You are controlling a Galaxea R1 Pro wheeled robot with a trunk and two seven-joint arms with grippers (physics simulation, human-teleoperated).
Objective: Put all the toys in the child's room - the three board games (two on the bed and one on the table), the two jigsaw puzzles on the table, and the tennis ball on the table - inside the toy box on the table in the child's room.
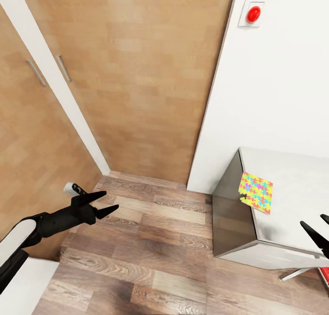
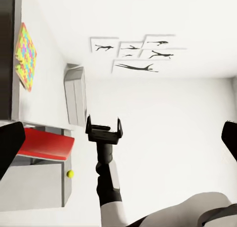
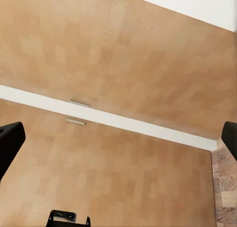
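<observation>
Left gripper: fingers spread wide, holding nothing, above the wood floor by the wooden wardrobe doors. Right gripper: fingers apart, empty, over the table. Jigsaw puzzle: flat on the table near its end edge. Tennis ball: on the table, well apart from the puzzle. Red button: on the white wall.

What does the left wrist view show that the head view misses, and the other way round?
Left wrist view alone: the tennis ball, the silhouette pictures, a red object and the right gripper seen whole, fingers apart. Head view alone: the wooden wardrobe doors, the plank floor, a red wall button and the open left gripper. Both: a jigsaw puzzle on the table.
</observation>
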